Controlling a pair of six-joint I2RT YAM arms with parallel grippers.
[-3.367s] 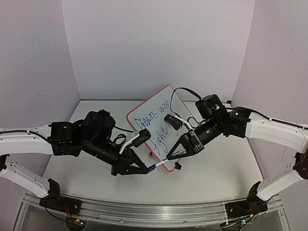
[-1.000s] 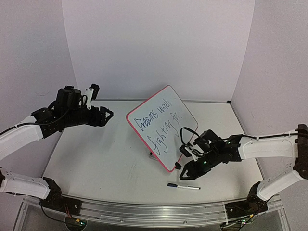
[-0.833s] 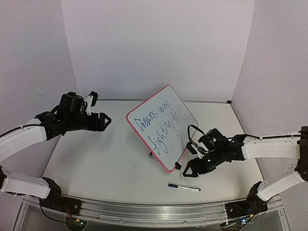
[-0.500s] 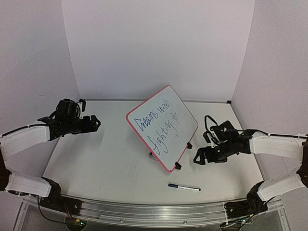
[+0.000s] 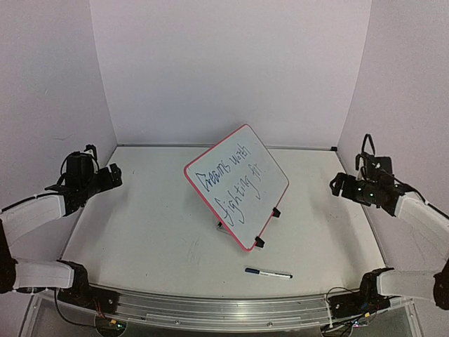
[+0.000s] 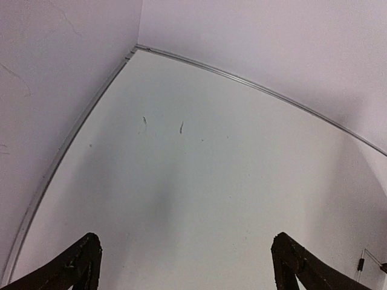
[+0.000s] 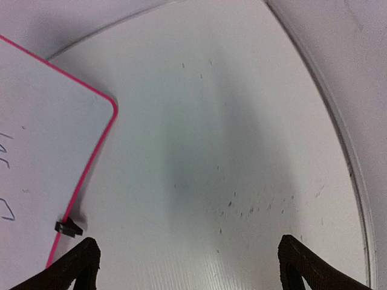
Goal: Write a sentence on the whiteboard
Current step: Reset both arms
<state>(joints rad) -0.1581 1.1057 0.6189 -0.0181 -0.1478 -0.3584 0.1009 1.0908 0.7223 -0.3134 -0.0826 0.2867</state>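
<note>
The whiteboard [image 5: 235, 184], white with a red-pink rim, stands tilted on two black clip feet mid-table, with handwriting across it. Its corner and one clip foot [image 7: 68, 228] show at the left of the right wrist view, along with the whiteboard [image 7: 36, 151] face. A marker [image 5: 268, 273] lies flat on the table in front of the board, apart from both arms. My left gripper [image 5: 112, 175] hangs open at the far left, holding nothing [image 6: 185, 241]. My right gripper [image 5: 337, 186] is open and empty at the far right [image 7: 187, 241].
White walls close in the table [image 5: 161, 232] on the left, back and right. A metal rail [image 5: 210, 309] runs along the near edge. Small dark marks speckle the table surface [image 7: 254, 205] below the right gripper.
Both arms have pulled back from the board to the table's sides, and both grippers have opened wide. The marker stays on the table in front of the board.
</note>
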